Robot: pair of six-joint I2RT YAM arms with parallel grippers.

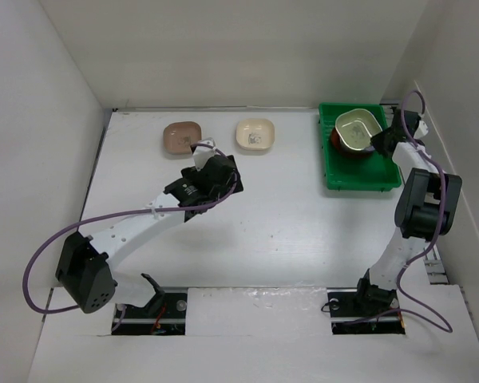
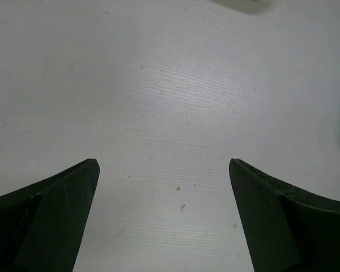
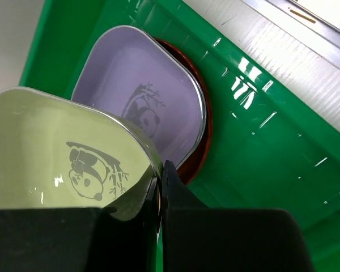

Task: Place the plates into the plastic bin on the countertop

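Black fingers of the right gripper are pinching the near rim of the light green plate, with the jaws drawn almost together and only the thin rim between them. The plate is hanging over the plastic bin and overlapping the lavender plate at its 1 o'clock. The lavender plate is resting on a round red-brown plate inside the bin. Whether the held plate is touching the lavender one cannot be told. From overhead, the bin is sitting at 2 o'clock on the countertop.

The left gripper is hovering above bare countertop with its fingers spread wide and nothing between them. Just beyond it the tan-pink plate is lying at 11 o'clock, and the cream plate at 12 o'clock, both outside the bin.

Probable hazards:
- **Pivoting in the grip:** the hold is taking only a narrow strip of rim, so the plate is likely to swing or slip as the wrist moves.
- **Sliding on release:** if let go off-centre, the plate is likely to skate off the glossy lavender surface and end up canted against the bin wall.
- **Tipping the stack:** descending too far risks levering it sideways.
- **Pushing instead of grasping:** a shallow approach by the left fingers could shove the tan-pink plate toward the far wall.
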